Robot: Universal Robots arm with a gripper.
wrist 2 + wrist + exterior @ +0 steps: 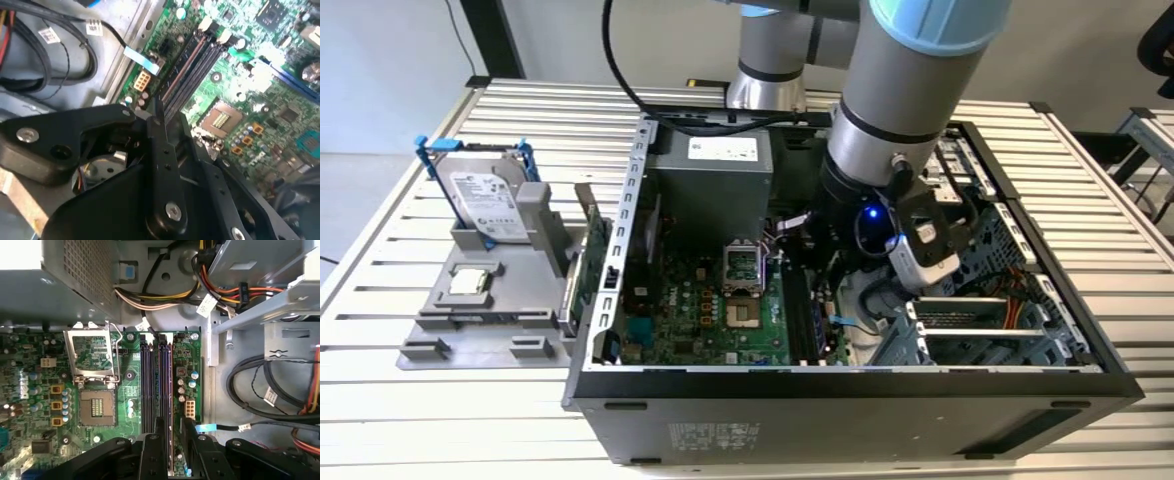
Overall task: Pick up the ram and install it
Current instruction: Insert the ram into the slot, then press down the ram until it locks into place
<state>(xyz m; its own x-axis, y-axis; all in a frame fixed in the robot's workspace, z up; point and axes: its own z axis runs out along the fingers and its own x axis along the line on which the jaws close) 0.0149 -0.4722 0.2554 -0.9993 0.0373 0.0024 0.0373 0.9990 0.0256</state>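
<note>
Claw (pixel 173 427) low over the memory slots (pixel 150 390) of the green motherboard (pixel 130 375), seen in both wrist views (pixel 167 117); not possible to tell whether clenched or released. Directly at its tip, the ram (pixel 170 390), standing on edge in one of the black slots, thin and greyish-blue. Long axis parallel to the neighbouring slots, one end under the claw, the other pointing toward the bundle of coloured cables (pixel 165 292). Beside the slots, the open processor socket (pixel 97 407). Small white tags on the cables (pixel 206 305), print too small to read. In the exterior view, a white label on the grey power supply (pixel 723 150), also not readable. Around all this, the open computer case (pixel 854 400) lying on the slatted surface (pixel 400 400). Toward the exterior view's left, a labelled hard drive (pixel 487 200) upright in a blue bracket.
</note>
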